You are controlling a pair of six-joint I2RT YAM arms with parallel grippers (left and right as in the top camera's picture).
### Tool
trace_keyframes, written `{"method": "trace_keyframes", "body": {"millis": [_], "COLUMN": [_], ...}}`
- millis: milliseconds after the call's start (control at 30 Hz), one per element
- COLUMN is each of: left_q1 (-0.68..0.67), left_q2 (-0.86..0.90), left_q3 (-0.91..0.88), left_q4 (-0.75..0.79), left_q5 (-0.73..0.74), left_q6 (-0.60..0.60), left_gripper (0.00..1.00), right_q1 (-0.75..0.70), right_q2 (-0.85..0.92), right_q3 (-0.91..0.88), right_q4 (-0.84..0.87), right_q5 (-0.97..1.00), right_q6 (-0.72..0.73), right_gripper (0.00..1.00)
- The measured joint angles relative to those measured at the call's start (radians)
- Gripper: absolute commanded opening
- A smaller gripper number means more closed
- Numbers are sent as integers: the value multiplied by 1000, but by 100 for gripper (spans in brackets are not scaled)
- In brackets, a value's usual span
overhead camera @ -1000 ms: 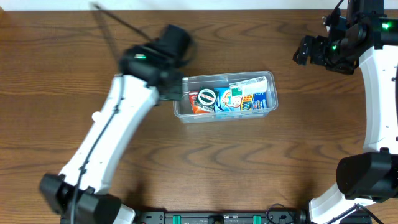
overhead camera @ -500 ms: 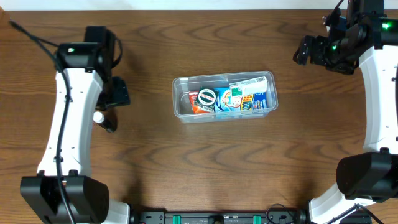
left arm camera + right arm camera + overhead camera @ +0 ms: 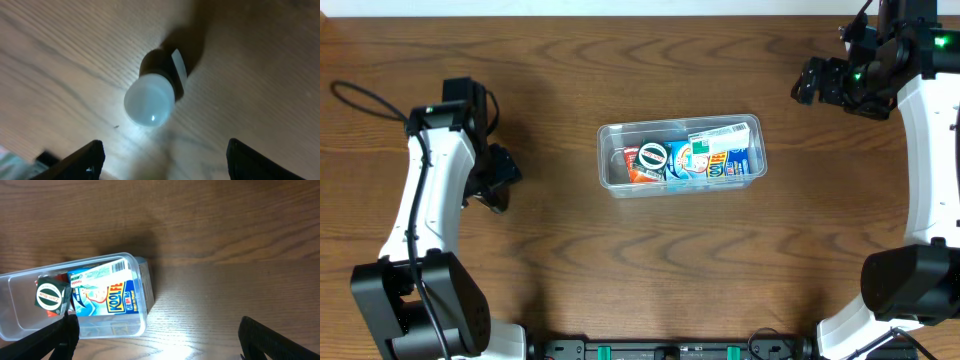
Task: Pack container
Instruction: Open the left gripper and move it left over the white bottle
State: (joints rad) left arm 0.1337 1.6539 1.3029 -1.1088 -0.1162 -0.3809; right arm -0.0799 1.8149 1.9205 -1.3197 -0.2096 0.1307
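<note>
Overhead and wrist views of a two-arm station at a brown wood-grain table [image 3: 620, 280]. The container [image 3: 611, 160], a clear, shallow, rounded-corner tub, sits near the middle of the table with its long side running left to right, apart from both arms. Inside it lie several packets, crowded towards its right end: a blue-and-white packet [image 3: 718, 160] with a barcode, a red packet [image 3: 636, 174], and a piece bearing a round green-and-white label [image 3: 652, 156]; the tub's left end shows bare plastic. The left gripper [image 3: 167, 159] hangs over the table's left side, well away from the tub, its jaws spread wide with nothing between them; its wrist view looks down on a small object with a white domed end [image 3: 149, 104] standing on the wood (what it is cannot be told). The right gripper [image 3: 817, 82] is held above the far right corner, jaws at full spread and empty; in its wrist view the tub's right end is seen near the left fingertip [image 3: 50, 339].
</note>
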Motion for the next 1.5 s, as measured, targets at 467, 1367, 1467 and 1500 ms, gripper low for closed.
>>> {"method": "trace_keyframes", "body": {"millis": [467, 1367, 1467, 1500], "left_q1": [83, 111, 111, 111], "left_q2": [0, 55, 54, 55], "left_q3": [-128, -128, -127, -127], "left_q4": [210, 279, 279, 279], "left_q5": [111, 116, 116, 116], "left_q6": [-42, -35, -29, -29], "left_gripper": [78, 29, 24, 22], "right_q1": [0, 0, 0, 0], "right_q2": [0, 0, 0, 0], "right_q3": [0, 0, 0, 0], "right_q4": [0, 0, 0, 0], "right_q5": [0, 0, 0, 0], "right_q6": [0, 0, 0, 0], "right_gripper": [99, 99, 99, 99]}}
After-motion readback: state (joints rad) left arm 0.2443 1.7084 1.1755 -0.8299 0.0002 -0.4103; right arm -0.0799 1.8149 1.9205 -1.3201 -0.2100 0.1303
